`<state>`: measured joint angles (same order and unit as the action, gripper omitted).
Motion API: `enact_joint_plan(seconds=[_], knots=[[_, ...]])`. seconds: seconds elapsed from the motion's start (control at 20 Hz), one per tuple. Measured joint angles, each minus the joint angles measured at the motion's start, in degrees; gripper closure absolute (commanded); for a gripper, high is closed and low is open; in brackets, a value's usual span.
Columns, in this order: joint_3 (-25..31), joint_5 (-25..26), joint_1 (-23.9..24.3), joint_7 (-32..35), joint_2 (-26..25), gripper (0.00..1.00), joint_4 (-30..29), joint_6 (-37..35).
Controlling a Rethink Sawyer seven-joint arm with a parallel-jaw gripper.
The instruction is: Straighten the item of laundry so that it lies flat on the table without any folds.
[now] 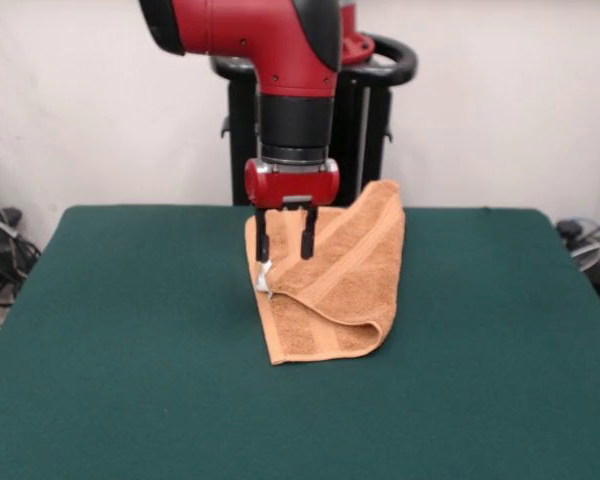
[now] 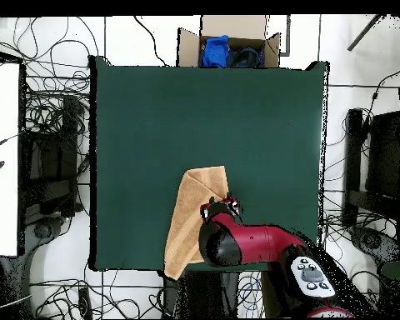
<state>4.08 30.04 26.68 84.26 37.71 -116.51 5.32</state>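
the front view shows the gripper (image 1: 285,243) with its two dark fingers (image 1: 307,235) parted and pointing down over the folded towel (image 1: 330,285), holding nothing; from overhead the arm (image 2: 253,244) hides them. overhead also shows a cardboard box (image 2: 229,46) beyond the table (image 2: 153,125) (blue cloth inside). one towel lies doubled over toward the robot's side, its corner on that side overhanging the table's edge.
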Motion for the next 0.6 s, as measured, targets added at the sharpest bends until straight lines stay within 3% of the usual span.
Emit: enact_joint_plan(seconds=[0.6], knots=[[0.00, -0.01, 0.01, 0.00, -0.57, 0.00, 0.00, 0.00]])
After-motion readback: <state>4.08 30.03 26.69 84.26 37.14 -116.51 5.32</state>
